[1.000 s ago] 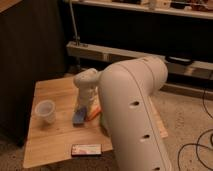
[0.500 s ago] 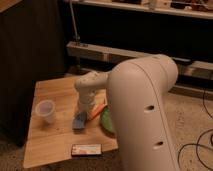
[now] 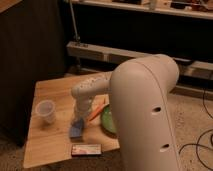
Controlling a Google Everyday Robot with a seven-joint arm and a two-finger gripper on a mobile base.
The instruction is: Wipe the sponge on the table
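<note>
Your sponge (image 3: 76, 130) sits on the counter (image 3: 52, 142), a small blue block near the middle of the light plank top, a little toward the front edge. The gripper (image 3: 78, 119) stands directly over it, pointing down, with its lower end meeting the top of the sponge. You cannot tell from this view whether it is clamped on the sponge or only resting on it, wide or narrow.

To the left of the sponge, apart from it, a clear plastic cup (image 3: 45, 110) stands upright. In front of the sponge, near the counter's front edge, a flat red-and-white packet (image 3: 86, 149) lies on its face. To the right a green plate (image 3: 106, 121) shows partly, its far side hidden behind the arm, and an orange stick-like thing (image 3: 98, 112) lies slanted between the gripper and the plate.

The white arm (image 3: 145, 110) fills the right foreground, bending from its thick upper part leftward and down to the gripper. Behind the counter a long grey shelf (image 3: 115, 54) runs across the dark background, and a dark cabinet (image 3: 25, 45) stands at the left.
</note>
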